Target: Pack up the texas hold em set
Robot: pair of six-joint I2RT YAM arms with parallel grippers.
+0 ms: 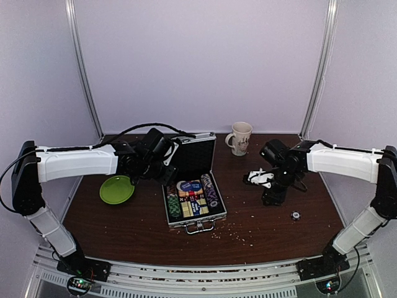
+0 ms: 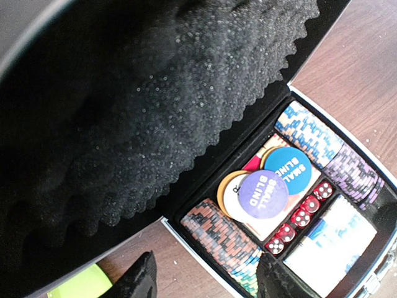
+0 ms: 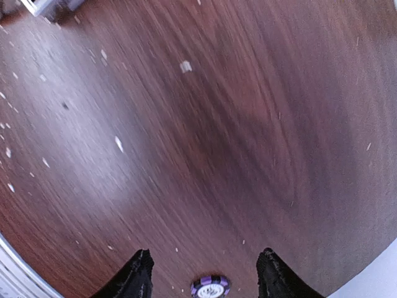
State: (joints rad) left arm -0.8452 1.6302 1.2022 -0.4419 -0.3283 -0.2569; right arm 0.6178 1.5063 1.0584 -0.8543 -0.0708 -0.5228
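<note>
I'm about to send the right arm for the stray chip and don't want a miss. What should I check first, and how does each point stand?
1. The purple chip lies loose on the table, outside the case: not ok, it is left to pack.
2. The right gripper is open and empty: ok.
3. In the right wrist view the chip lies between the fingers: ok. Height above it: cannot tell.
4. The case lid stands open: ok.
5. The left gripper is open and empty, by the lid: ok.
6. A free slot in the case for the chip: cannot tell.
</note>
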